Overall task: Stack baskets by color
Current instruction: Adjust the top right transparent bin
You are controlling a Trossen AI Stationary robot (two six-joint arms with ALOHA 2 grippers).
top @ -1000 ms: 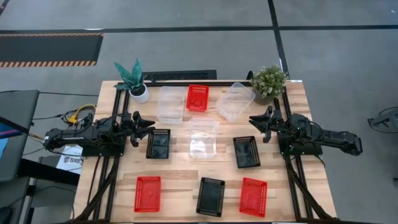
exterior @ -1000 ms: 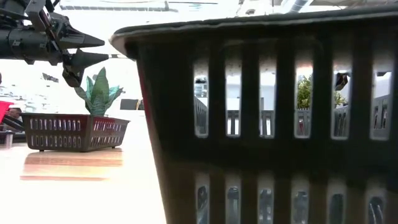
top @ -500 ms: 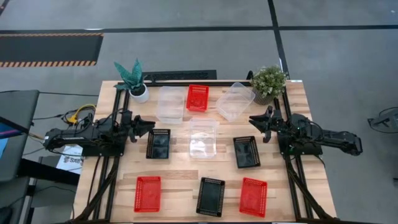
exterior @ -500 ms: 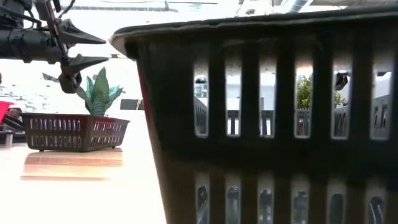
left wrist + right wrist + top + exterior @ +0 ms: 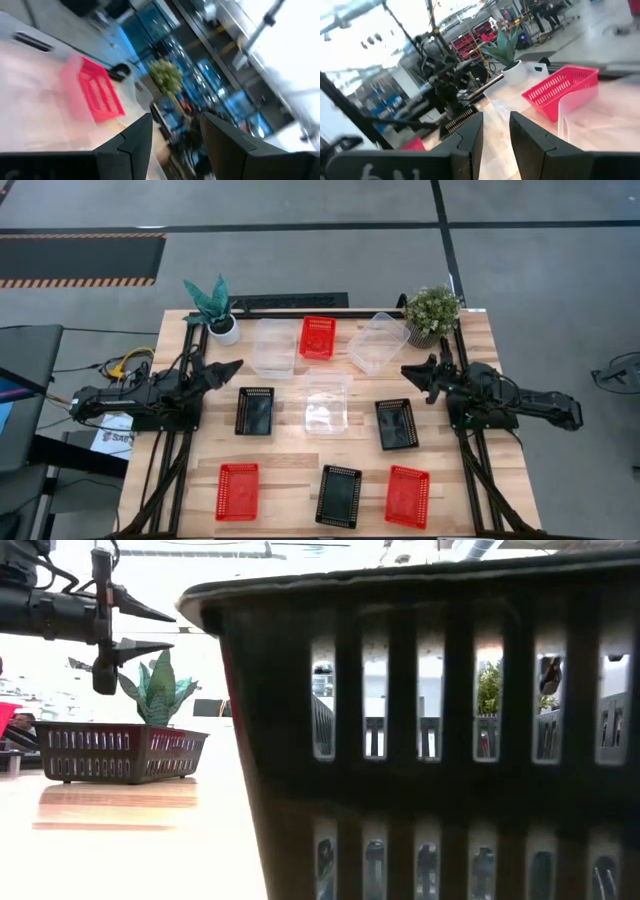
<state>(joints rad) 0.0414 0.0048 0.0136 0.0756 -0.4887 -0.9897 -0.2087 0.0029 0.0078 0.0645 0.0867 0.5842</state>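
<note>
Landmark: the clear basket (image 5: 327,401) at the middle of the surface (image 5: 290,465) — every place below is told from it.
Near row: nearest the camera side, a black basket (image 5: 339,495) sits straight in front of the landmark, with a red basket (image 5: 237,484) to its left and another red basket (image 5: 407,495) to its right.
Middle row: one black mesh basket (image 5: 254,410) lies just left of the landmark, a second black mesh basket (image 5: 395,423) just right of it, neither touching it.
Far row: behind the landmark stand a see-through basket (image 5: 274,347), a third red basket (image 5: 318,337) and a tilted clear basket (image 5: 377,341) — none is stacked yet.
Left tool (image 5: 228,368): released, fingers apart and empty, hovering left of the landmark, above the surface.
Right tool (image 5: 413,375): fingers parted with a gap between them, holding nothing, hovering right of the landmark.
Handling: likely light, thin plastic, stiff enough to lift by one wall; the clear ones look smoother, so more prone to slip.
Grip: best over a long rim wall near its middle, one finger inside, one outside, so the basket hangs level for nesting.
</note>
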